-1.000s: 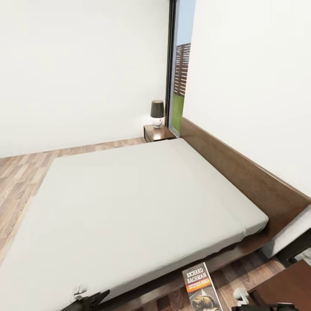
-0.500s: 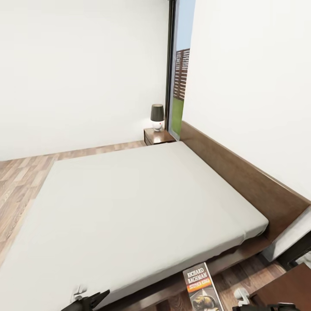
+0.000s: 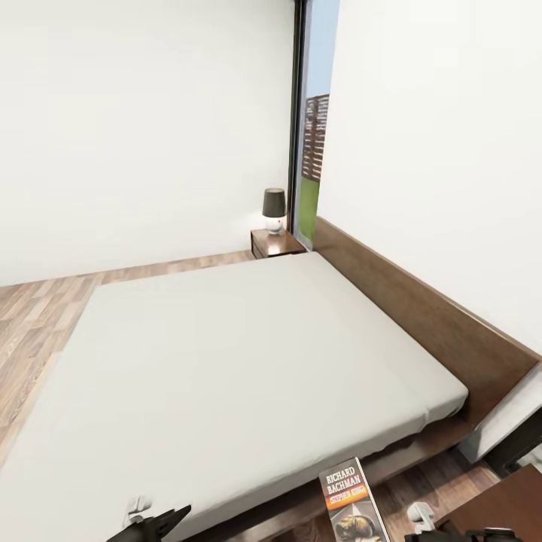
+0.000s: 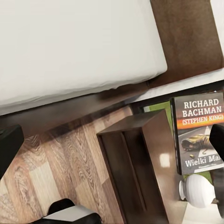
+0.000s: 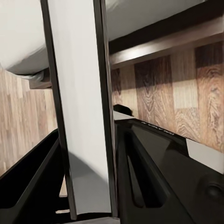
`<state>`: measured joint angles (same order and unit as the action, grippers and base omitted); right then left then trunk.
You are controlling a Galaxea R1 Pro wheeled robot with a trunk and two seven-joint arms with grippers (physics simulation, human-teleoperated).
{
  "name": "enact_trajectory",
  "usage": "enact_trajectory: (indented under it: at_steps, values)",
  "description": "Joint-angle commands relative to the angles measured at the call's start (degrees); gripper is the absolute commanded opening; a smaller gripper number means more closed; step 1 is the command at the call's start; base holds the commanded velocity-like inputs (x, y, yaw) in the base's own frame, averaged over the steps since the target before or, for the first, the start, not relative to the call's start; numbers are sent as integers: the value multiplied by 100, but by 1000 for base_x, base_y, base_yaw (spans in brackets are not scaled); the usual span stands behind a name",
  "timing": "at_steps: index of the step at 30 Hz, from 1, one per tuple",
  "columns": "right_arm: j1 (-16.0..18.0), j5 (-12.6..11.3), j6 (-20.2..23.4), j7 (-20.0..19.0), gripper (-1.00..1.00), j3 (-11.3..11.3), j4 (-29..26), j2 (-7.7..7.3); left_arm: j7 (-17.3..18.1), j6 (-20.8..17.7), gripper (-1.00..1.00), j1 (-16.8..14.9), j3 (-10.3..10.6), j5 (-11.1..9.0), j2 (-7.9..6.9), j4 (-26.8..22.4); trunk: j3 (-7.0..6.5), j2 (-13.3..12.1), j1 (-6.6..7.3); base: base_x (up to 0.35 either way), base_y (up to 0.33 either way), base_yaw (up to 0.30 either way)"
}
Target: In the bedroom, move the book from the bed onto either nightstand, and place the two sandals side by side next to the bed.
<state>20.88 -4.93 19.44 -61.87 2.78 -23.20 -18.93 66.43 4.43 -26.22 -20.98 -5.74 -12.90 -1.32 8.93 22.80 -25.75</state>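
right gripper (image 5: 88, 186): clamped on the Bachman paperback (image 3: 351, 500)
nightstand (image 4: 140, 168): right beside it, so lower the book flat, no rush

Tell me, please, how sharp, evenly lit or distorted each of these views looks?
Head view: sharp, flat even light, wide-angle stretch bends the bed edges; the lamp throws little shadow. Left wrist view: crisp, the book title readable, a glossy highlight on the nightstand. Right wrist view: the close book edge looms large and soft.

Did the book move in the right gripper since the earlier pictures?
No. The book keeps its place in the right gripper; bed and lamp shifted with the camera.
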Motion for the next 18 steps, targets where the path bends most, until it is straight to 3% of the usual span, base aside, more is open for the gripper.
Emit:
enact_trajectory:
  at_steps: [1,18]
  values:
    - [4,-48,52,-5,-100,30,-2,-5,10,47,100,-6,50,-52,-2,9,2,11,-4,0,0,0]
    - [5,-43,52,-3,-100,30,-6,-5,10,49,100,-5,50,-58,-2,9,-155,11,-4,0,0,0]
